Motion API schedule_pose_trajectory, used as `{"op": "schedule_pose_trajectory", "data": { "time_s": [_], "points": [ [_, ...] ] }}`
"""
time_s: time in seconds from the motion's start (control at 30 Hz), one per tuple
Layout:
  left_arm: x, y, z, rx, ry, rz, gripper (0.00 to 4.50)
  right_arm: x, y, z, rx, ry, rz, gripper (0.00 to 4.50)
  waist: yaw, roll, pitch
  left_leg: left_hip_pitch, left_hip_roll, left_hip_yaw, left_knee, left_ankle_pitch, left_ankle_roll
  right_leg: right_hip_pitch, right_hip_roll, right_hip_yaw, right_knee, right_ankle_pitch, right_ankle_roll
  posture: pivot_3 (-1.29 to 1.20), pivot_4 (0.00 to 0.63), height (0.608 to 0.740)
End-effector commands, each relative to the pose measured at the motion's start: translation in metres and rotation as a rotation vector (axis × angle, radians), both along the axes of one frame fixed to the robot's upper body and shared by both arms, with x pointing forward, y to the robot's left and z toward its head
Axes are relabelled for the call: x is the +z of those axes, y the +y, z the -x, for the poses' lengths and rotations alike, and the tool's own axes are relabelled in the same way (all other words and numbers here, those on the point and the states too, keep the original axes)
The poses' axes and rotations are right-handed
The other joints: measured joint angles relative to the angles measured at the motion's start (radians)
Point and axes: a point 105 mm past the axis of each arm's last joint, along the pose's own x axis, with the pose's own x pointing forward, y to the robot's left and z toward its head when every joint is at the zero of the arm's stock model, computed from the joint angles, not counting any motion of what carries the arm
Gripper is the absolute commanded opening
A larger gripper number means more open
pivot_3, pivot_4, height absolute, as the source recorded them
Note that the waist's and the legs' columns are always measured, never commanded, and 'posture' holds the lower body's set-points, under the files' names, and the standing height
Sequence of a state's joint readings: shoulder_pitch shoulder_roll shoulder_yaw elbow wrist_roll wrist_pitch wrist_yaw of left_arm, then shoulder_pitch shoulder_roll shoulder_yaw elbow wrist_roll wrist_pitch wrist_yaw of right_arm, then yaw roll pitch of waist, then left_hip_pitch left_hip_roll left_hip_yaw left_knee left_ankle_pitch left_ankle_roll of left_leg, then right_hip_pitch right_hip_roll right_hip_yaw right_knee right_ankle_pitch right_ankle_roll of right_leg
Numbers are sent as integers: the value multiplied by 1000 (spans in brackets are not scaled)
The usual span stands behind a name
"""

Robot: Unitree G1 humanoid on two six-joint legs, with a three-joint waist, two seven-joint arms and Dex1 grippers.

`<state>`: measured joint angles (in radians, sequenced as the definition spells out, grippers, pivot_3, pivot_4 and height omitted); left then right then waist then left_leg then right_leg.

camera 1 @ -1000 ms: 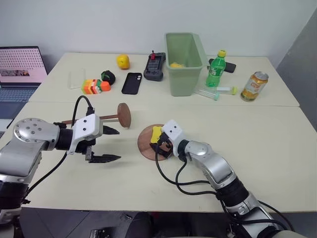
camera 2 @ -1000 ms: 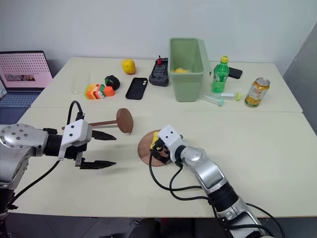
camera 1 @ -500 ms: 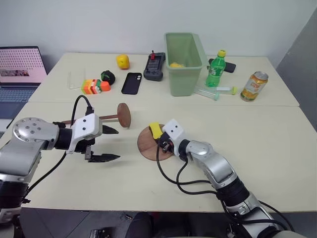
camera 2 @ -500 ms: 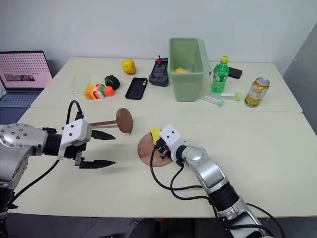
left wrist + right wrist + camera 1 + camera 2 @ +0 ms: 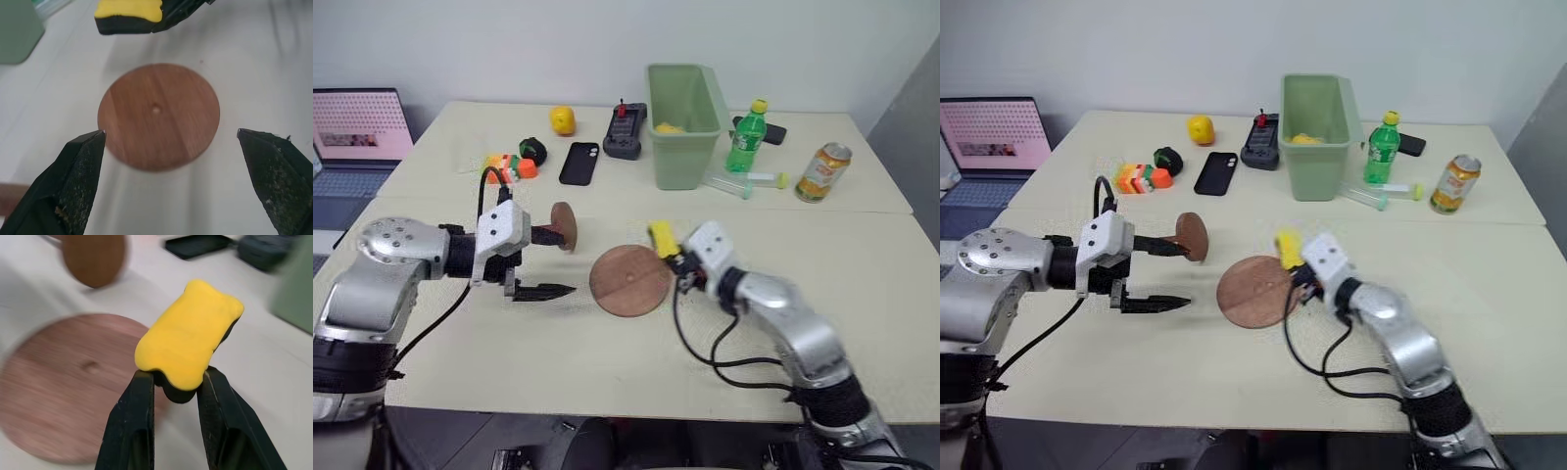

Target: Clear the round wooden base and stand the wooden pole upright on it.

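The round wooden base (image 5: 629, 281) lies flat and bare on the near table, its small centre hole showing in the left wrist view. My right gripper (image 5: 679, 262) is shut on a yellow-and-black block (image 5: 663, 238), held in the air just right of the base. In the right wrist view the block (image 5: 190, 338) sits clamped between my fingers (image 5: 131, 431). The wooden pole lies on the table left of the base with its end disc (image 5: 565, 225) on edge, and its rod is mostly hidden behind my left hand. My left gripper (image 5: 563, 262) is open, pointing at the base from the left.
A green bin (image 5: 682, 122), a green bottle (image 5: 746, 137), a can (image 5: 823, 171) and a clear tube (image 5: 744, 181) stand at the back right. A phone (image 5: 578, 164), a controller (image 5: 625, 132), a lemon (image 5: 562, 119) and coloured blocks (image 5: 504, 166) lie further left. A laptop (image 5: 357, 132) sits far left.
My right gripper shut on the yellow-and-black block, lifted it off the base and carried it right. My left gripper moved right, closer to the base. The camera shifted slightly.
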<state>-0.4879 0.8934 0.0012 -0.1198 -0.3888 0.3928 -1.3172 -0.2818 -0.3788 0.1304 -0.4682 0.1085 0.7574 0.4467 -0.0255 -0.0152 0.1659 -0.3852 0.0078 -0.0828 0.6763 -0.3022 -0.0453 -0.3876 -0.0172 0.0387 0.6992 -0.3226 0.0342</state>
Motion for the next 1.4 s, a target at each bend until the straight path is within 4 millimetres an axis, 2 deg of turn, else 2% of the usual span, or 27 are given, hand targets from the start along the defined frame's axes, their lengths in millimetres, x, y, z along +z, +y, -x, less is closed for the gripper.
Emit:
{"op": "schedule_pose_trajectory", "data": {
  "time_s": [0.03,0.1,0.17,0.27,0.3,0.33,0.37,0.43,0.53,0.67,0.77,0.83,0.9,1.0,1.1,1.13,1.17,1.27,1.4],
  "points": [
    [10,-50,-2,-145,-47,78,4500,12,-83,9,-295,-58,-15,789,9,0,0,0,-1,0,0,0,0,0,0,0,0,0,0,0,150,740],
    [9,-77,-6,-206,-47,121,4500,5,-117,16,-427,-49,-16,789,11,0,0,0,-2,2,1,0,0,1,-1,0,-1,0,0,0,150,740],
    [5,-102,-10,-264,-53,131,4500,-4,-140,22,-534,-25,-62,789,8,0,0,0,-2,3,1,0,0,1,-1,2,0,0,1,0,150,740],
    [0,-132,-14,-323,-65,141,4500,-18,-164,31,-670,21,-131,789,-10,0,0,2,-8,3,0,0,0,1,0,2,1,0,0,0,150,740],
    [-1,-138,-15,-333,-66,143,4500,-21,-169,33,-707,30,-154,1139,-14,1,0,2,-8,3,0,0,0,1,0,4,1,0,0,0,150,740],
    [-4,-142,-16,-350,-71,134,4500,-22,-171,35,-723,37,-170,1489,-18,1,-1,3,-8,3,-1,0,0,1,0,4,1,0,0,0,150,740],
    [-7,-148,-19,-352,-86,123,4500,-24,-174,37,-744,43,-196,1563,-23,2,-1,3,-7,3,-1,0,0,1,1,5,2,0,0,0,150,740],
    [-10,-155,-22,-361,-100,114,4500,-25,-176,40,-765,51,-227,2158,-24,2,-1,3,-7,3,-1,0,0,0,1,5,2,0,0,0,150,740],
    [-12,-160,-24,-374,-117,108,4500,-23,-178,44,-785,44,-224,2895,-23,2,-1,3,-8,2,-1,0,0,1,0,5,2,0,0,0,150,740],
    [-12,-163,-24,-375,-112,130,4500,-19,-179,48,-794,33,-223,3853,-18,2,-1,2,-9,2,-1,0,0,1,-1,5,1,0,1,0,150,740],
    [-10,-156,-24,-351,-111,146,4500,-9,-177,52,-763,-8,-175,4468,-14,3,-1,2,-10,2,-1,0,0,1,-1,4,1,0,1,0,150,740],
    [0,-146,-29,-292,-113,194,4500,7,-163,53,-653,-68,-124,4468,-14,3,-1,2,-10,2,0,0,0,1,-1,4,1,0,1,0,150,740],
    [11,-127,-31,-239,-123,215,4500,18,-138,55,-483,-87,-39,4468,-16,3,-1,2,-10,2,0,0,0,1,-1,5,1,0,1,0,150,740],
    [21,-84,-26,-153,-122,190,4500,31,-88,64,-161,-89,1,4468,-32,4,-1,3,-8,2,-1,0,0,1,-1,5,2,0,1,0,150,740],
    [28,-36,-20,-14,-93,158,4500,44,-48,71,121,-105,31,4468,-35,4,0,3,-3,0,-1,0,0,2,1,3,1,0,1,0,150,740],
    [29,-20,-19,39,-85,140,4500,48,-36,73,207,-107,32,4468,-36,4,0,4,1,1,-1,0,0,2,1,4,1,0,1,0,150,740],
    [27,4,-18,113,-86,90,4500,53,-19,76,331,-104,29,4468,-34,4,0,4,1,1,-1,0,0,2,1,3,0,0,1,0,150,740],
    [22,56,-13,257,-74,-44,4500,62,11,77,551,-96,42,4468,-32,3,2,4,2,0,-1,0,0,2,2,2,0,0,1,0,150,740],
    [15,98,-14,360,-57,-178,4500,65,34,69,675,-87,55,4468,-9,2,3,4,1,-1,-1,0,0,3,1,0,-2,0,1,0,150,740]
  ]
}}
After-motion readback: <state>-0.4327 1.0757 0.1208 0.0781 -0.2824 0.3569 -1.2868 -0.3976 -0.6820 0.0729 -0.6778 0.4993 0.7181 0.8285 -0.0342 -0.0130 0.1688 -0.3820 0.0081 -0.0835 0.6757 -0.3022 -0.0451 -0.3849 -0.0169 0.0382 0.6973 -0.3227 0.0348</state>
